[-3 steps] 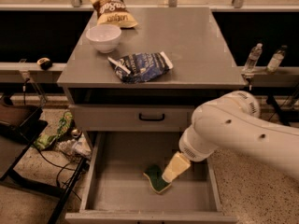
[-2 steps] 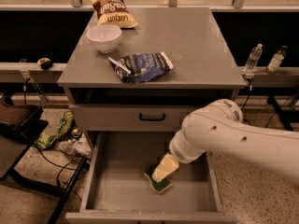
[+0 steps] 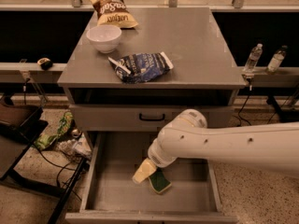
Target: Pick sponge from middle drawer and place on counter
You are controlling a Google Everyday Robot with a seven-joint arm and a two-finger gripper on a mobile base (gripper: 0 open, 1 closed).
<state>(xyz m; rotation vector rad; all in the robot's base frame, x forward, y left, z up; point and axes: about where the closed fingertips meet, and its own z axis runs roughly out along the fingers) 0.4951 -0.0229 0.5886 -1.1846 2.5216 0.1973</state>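
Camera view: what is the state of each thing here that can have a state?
middle drawer: pulled open.
upper drawer: shut.
sponge: lying on the drawer floor, green face up.
gripper: down inside the middle drawer, at the sponge.
white bowl: upright on the counter.
blue snack bag: lying crumpled on the counter.

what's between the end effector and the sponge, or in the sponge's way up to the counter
Nothing visible lies between them: the end effector is right at the sponge, on its left, inside the drawer. On the counter, a bowl, a blue bag and a chip bag occupy the left and middle.
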